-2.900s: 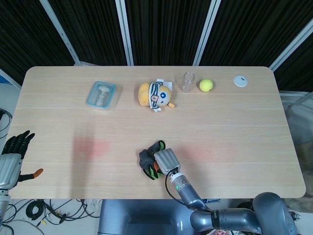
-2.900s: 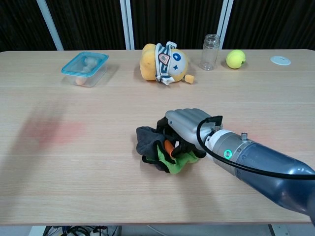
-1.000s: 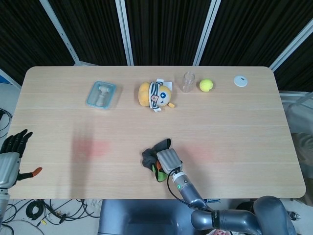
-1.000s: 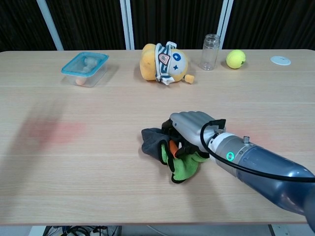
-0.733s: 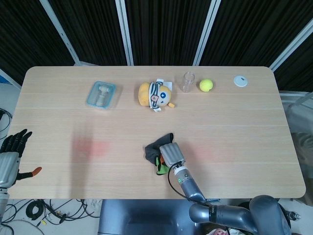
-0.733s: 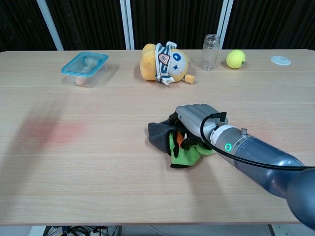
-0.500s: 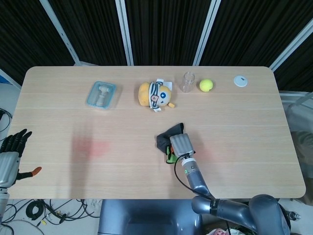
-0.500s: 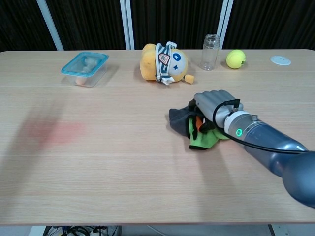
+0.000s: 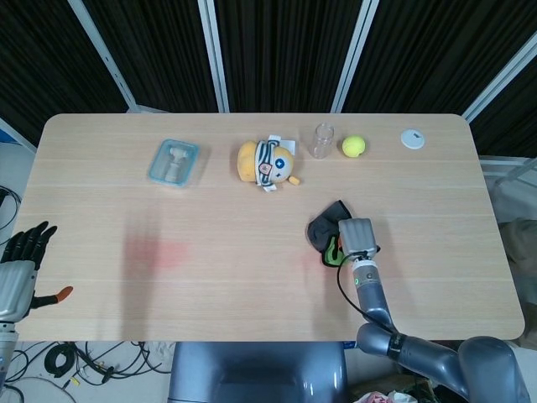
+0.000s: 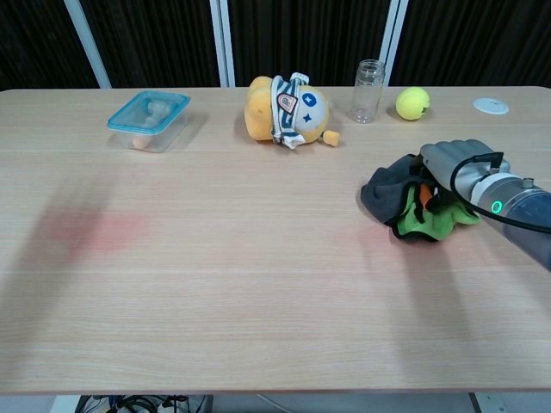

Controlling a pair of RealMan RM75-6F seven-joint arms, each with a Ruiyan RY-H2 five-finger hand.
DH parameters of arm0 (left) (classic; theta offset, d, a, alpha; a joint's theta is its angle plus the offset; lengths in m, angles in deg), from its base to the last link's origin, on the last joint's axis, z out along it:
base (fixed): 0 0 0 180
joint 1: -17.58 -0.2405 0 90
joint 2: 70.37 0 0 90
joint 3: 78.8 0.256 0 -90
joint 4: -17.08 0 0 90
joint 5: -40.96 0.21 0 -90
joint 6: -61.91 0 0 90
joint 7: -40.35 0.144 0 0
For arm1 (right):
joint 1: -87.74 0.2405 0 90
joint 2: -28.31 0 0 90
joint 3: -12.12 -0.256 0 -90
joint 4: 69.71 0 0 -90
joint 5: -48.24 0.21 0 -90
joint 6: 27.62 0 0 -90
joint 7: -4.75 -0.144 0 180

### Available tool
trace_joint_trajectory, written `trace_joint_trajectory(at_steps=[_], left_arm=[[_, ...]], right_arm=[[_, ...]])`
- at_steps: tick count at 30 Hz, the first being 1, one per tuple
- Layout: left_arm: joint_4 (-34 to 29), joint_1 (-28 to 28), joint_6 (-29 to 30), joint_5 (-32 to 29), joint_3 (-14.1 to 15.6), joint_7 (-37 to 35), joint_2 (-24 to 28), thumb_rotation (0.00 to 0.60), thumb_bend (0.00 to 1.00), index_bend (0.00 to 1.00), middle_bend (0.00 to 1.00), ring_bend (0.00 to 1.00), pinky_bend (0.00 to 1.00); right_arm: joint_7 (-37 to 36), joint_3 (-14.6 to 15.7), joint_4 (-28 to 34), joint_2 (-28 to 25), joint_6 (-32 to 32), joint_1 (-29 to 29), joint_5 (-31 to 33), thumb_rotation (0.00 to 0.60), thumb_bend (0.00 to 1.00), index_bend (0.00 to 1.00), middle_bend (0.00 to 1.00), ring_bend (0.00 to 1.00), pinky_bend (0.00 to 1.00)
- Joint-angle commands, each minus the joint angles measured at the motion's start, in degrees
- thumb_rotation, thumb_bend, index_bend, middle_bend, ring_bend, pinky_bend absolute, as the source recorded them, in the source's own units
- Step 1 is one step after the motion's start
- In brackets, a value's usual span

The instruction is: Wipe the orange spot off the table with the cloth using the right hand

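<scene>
The wooden table (image 9: 252,285) carries everything, and a faint orange spot (image 10: 90,231) tints its surface toward the left edge, about midway between the near and far edges. The right arm (image 10: 527,215) reaches in over the near edge, right of centre. The plush toy (image 9: 267,164) lies on its side near the far edge, about at the middle of the table's length. The blue-lidded container (image 10: 149,120) sits toward the far left corner. The right hand (image 10: 455,170) rests palm-down on the cloth (image 10: 403,202), its fingers curled over the bunched fabric and pressing it against the tabletop; the cloth is clamped under that hand. This dark grey and green cloth lies right of the table's centre, well apart from the orange spot, with most of its bulk showing on the hand's left side. The left hand (image 9: 23,260) shows only in the head view, over the table's left edge near the near left corner, holding nothing with its dark fingers spread apart. The clear jar (image 10: 368,79) stands upright near the far edge, right of the plush toy. The yellow ball (image 10: 412,103) lies just right of the jar. A small white disc (image 9: 412,138) lies flat near the far right corner.
</scene>
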Motion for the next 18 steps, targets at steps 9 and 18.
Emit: trace_joint_trajectory(at_steps=[9, 18], left_arm=[[0.0, -0.3, 0.6, 0.6, 0.3, 0.0, -0.1, 0.6, 0.02, 0.0, 0.0, 0.0, 0.0], [0.2, -0.4, 0.9, 0.8, 0.3, -0.2, -0.2, 0.6, 0.02, 0.0, 0.0, 0.0, 0.0]], right_arm=[[-2.8, 5.6, 12.3, 0.5, 0.7, -2.3, -7.3, 0.6, 0.56, 0.64, 0.62, 0.68, 0.72], [-2.2, 7.5, 24.2, -6.1, 7.1, -4.3, -14.8, 0.6, 0.56, 0.64, 0.61, 0.68, 0.72]])
